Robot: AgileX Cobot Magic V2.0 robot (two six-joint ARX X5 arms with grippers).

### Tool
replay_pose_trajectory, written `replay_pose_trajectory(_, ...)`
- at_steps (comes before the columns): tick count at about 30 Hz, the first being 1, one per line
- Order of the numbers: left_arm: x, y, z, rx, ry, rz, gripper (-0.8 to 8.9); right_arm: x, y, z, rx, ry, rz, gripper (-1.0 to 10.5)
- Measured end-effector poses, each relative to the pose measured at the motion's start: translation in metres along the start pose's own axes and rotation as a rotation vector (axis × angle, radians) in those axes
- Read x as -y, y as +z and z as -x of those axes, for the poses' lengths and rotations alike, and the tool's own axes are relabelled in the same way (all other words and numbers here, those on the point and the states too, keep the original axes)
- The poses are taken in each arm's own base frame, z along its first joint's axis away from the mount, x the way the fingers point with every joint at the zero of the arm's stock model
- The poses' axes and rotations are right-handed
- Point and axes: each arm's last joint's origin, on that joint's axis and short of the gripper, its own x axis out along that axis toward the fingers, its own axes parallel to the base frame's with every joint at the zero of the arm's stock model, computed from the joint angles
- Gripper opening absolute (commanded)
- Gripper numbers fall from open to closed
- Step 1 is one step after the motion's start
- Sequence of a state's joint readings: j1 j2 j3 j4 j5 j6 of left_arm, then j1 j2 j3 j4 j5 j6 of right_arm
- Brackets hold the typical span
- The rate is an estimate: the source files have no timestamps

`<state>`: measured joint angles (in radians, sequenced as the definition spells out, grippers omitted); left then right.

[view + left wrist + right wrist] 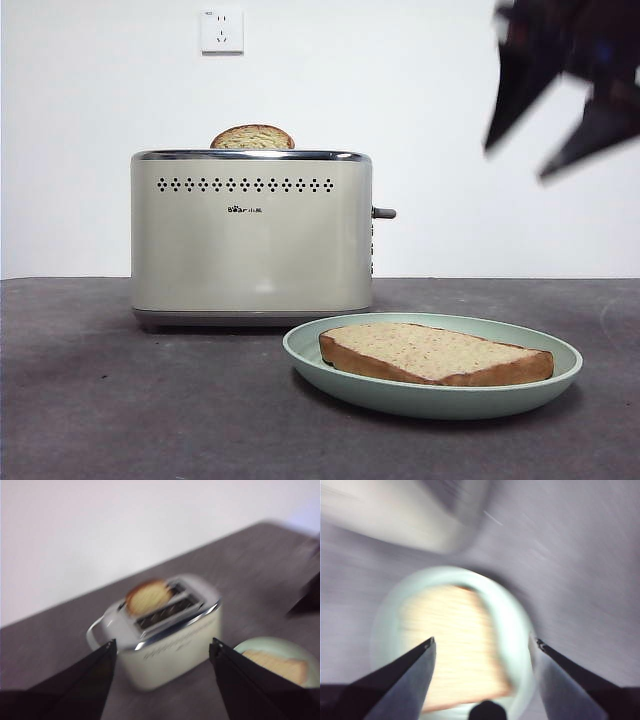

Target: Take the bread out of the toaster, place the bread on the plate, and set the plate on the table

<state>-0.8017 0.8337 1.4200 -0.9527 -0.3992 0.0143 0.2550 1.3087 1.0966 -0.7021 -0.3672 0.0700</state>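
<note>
I see the bread (435, 353) flat on the plate (560, 375) on the table (100, 400); right gripper (484, 642) hovers above, jaws wide and empty; left gripper (162, 647) likewise wide, facing the toaster (250, 245).

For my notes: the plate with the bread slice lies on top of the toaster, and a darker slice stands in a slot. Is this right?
Not quite. The plate with the bread rests on the table, in front of the toaster, not on top of it; the front view shows this. The darker slice does stand in a slot.

Even, soft light fills the sharp front view, a faint shadow under the plate (432, 395), while both wrist views smear with motion blur.
</note>
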Motion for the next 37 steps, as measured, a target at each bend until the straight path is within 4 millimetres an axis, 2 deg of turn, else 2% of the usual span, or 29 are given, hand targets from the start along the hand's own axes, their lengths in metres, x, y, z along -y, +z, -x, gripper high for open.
replay_pose_trajectory(4,0.007,-0.036,-0.021,-0.038,0.086,0.02,3.14,-0.017,-0.004,0.038,0.114,0.097,0.037,3.2)
replay_pose_trajectory(7,0.014,-0.064,-0.034,-0.007,0.067,0.079,3.14,-0.027,-0.01,0.059,0.167,0.181,0.064,3.2)
replay_pose_trajectory(12,0.021,-0.104,-0.048,0.085,0.007,0.188,3.13,-0.041,-0.019,0.084,0.226,0.268,0.109,3.1)
replay_pose_trajectory(17,0.029,-0.135,-0.067,0.051,0.017,0.206,3.09,-0.05,-0.026,0.097,0.262,0.285,0.144,3.0)
replay_pose_trajectory(18,0.03,-0.138,-0.069,0.037,0.02,0.205,2.92,-0.05,-0.026,0.097,0.263,0.286,0.145,2.4)
replay_pose_trajectory(19,0.031,-0.138,-0.071,0.029,0.021,0.206,2.2,-0.05,-0.027,0.098,0.259,0.284,0.142,1.7)
replay_pose_trajectory(20,0.031,-0.138,-0.072,0.031,0.017,0.208,1.11,-0.05,-0.028,0.097,0.251,0.283,0.138,0.9)
replay_pose_trajectory(21,0.031,-0.137,-0.071,0.043,0.009,0.214,-0.4,-0.049,-0.029,0.097,0.241,0.282,0.134,0.0)
replay_pose_trajectory(22,0.031,-0.135,-0.07,0.061,-0.003,0.222,-0.07,-0.049,-0.03,0.097,0.232,0.281,0.132,-0.1)
replay_pose_trajectory(30,0.031,-0.132,-0.069,0.088,-0.035,0.238,-0.08,-0.049,-0.033,0.096,0.205,0.272,0.163,0.0)
replay_pose_trajectory(37,0.031,-0.137,-0.069,0.035,-0.031,0.22,-0.03,-0.048,-0.033,0.096,0.206,0.272,0.163,0.0)
